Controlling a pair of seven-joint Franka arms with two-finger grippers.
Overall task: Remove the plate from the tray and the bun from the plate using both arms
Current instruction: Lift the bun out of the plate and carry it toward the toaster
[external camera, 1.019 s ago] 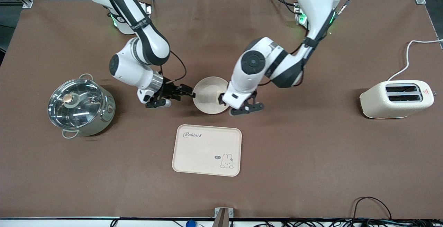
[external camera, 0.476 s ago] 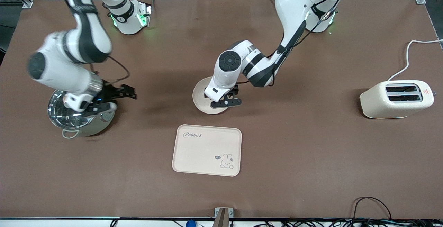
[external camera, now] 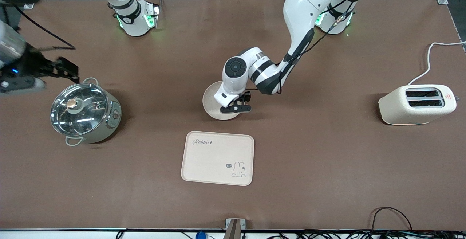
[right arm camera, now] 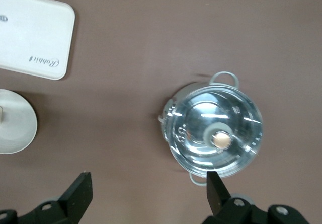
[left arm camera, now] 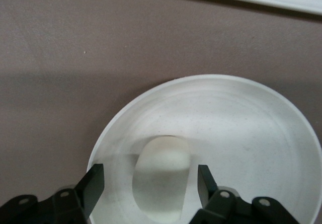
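Note:
The round cream plate (external camera: pixel 210 102) lies on the brown table, farther from the front camera than the rabbit tray. My left gripper (external camera: pixel 236 107) is low over the plate and hides the bun in the front view. In the left wrist view the gripper (left arm camera: pixel 149 183) is open, with a finger on each side of the pale bun (left arm camera: pixel 162 176), which rests on the plate (left arm camera: pixel 251 128). My right gripper (external camera: pixel 69 71) is open and empty, up in the air by the pot at the right arm's end. It also shows in the right wrist view (right arm camera: pixel 148 191).
A steel pot with a glass lid (external camera: pixel 83 112) stands at the right arm's end and shows in the right wrist view (right arm camera: pixel 216 133). The cream rabbit tray (external camera: pixel 217 157) lies nearer the front camera. A cream toaster (external camera: pixel 417 104) stands at the left arm's end.
My right gripper left the plate's rim and swung up and away past the pot. My left gripper moved in over the plate, its fingers now either side of the bun.

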